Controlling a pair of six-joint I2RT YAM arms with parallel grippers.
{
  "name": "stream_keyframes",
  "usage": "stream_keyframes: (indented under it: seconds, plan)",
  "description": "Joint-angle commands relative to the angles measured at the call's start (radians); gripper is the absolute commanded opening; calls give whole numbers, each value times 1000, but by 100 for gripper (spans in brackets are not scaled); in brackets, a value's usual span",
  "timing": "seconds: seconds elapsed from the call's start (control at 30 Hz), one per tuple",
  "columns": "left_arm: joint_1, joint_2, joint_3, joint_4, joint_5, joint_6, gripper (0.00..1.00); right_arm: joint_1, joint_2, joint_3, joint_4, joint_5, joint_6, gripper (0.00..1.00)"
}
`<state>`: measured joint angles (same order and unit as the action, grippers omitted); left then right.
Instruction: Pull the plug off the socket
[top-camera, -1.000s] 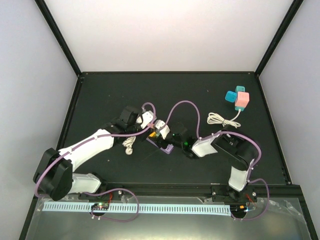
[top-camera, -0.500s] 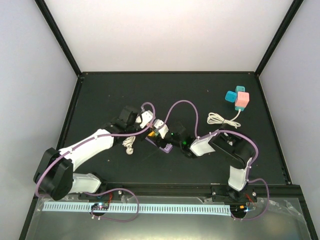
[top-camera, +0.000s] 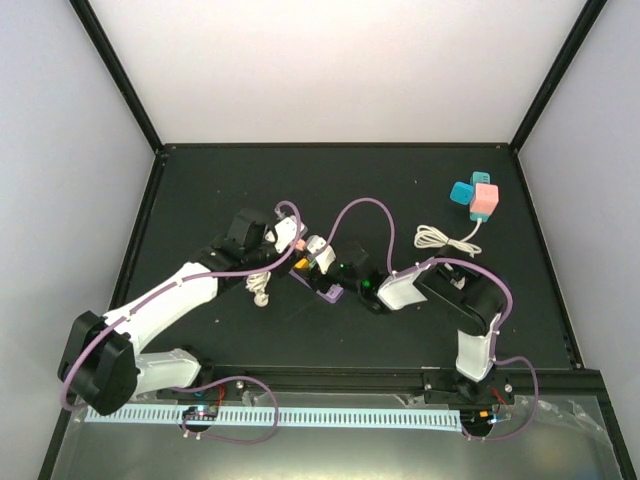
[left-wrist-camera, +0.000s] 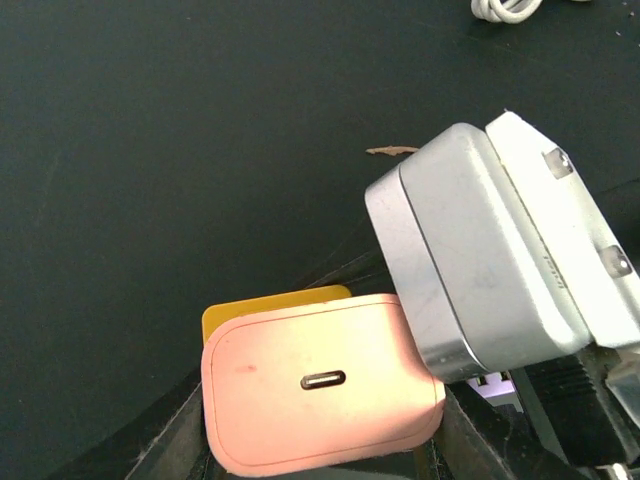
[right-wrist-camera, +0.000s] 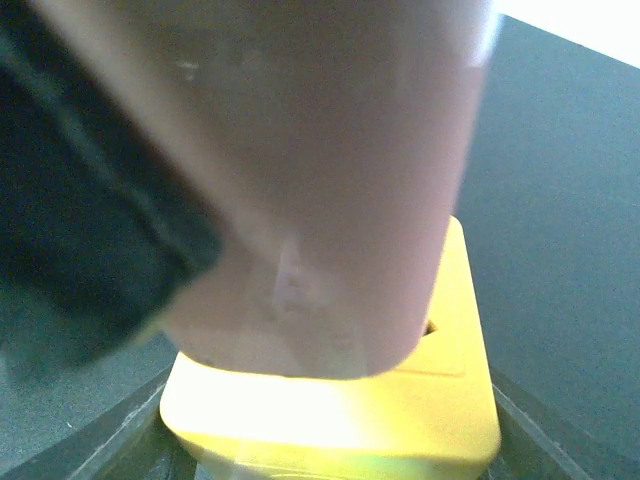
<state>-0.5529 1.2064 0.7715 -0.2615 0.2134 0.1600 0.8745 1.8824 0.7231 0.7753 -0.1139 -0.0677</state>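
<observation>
Mostly a blur in the right wrist view, the pink plug sits on the yellow socket, its pins hidden. The left gripper is clamped on the plug and the right gripper on the socket, both with fingers cut off at the frame edge. The right arm's grey wrist camera sits just beside the plug. The table is matte black and the walls white.

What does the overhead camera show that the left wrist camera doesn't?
Only overhead: the left arm and right arm, plus a cluster of teal and pink plugs far right. Only left wrist: the slot-shaped port on the pink charger, with a yellow socket block behind it. Both: the black table and the coiled white cable.
</observation>
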Motion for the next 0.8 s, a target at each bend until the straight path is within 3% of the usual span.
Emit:
stream_keyframes:
  seconds: [0.0, 0.17, 0.43, 0.53, 0.77]
  plan:
    - [0, -21, 45, 53, 61, 11, 17, -12, 65, -25, -181, 86, 0, 23]
    - [84, -34, 59, -13, 65, 30, 17, -11, 56, -30, -176, 76, -4, 27]
    - [215, -96, 173, -200, 55, 110, 19, -12, 39, -31, -175, 66, -10, 44]
    - [282, -95, 213, -273, 54, 134, 20, -11, 33, -30, -178, 62, -10, 55]
    - [447, 25, 308, -463, -11, 194, 22, -11, -9, -42, -157, 54, -14, 93]
